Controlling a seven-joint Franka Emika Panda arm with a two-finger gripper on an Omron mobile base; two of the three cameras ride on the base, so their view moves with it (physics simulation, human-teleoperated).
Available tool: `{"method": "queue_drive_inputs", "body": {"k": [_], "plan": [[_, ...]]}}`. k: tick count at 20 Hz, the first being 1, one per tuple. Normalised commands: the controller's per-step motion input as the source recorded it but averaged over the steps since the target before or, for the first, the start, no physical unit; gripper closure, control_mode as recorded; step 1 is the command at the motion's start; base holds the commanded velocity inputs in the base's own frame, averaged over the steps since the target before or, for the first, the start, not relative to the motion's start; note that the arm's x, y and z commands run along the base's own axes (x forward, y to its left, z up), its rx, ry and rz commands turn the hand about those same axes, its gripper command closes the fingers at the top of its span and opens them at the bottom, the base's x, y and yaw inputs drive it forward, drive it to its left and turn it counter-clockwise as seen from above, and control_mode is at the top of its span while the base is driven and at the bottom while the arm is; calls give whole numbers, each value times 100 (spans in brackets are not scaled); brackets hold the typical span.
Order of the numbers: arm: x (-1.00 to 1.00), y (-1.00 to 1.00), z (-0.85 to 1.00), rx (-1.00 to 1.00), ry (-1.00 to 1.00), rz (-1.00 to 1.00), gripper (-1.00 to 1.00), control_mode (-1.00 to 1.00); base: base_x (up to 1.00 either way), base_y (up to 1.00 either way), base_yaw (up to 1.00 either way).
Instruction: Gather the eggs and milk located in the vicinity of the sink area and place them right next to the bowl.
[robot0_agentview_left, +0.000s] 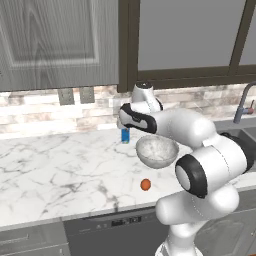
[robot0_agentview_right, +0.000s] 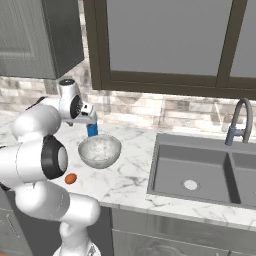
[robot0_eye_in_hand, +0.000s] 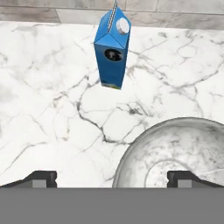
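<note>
No readable writing anywhere

The blue milk carton (robot0_eye_in_hand: 112, 50) carries a small dark round mark on its front face and a white cap on top, but no letters or numbers can be made out. The appliance panel (robot0_agentview_left: 125, 221) under the table shows tiny light marks, too small to read.

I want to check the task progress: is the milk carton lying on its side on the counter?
No, the milk carton stands upright on the marble counter, apart from the bowl, in the hand view.
</note>
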Motion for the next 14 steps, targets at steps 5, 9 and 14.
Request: {"method": "queue_drive_inputs", "body": {"k": [5, 9, 14], "plan": [[30, 0, 0, 0, 0, 0, -100, -100, 0, 0, 0], [18, 0, -1, 0, 0, 0, -100, -100, 0, 0, 0], [10, 0, -17, 0, 0, 0, -100, -100, 0, 0, 0]]}}
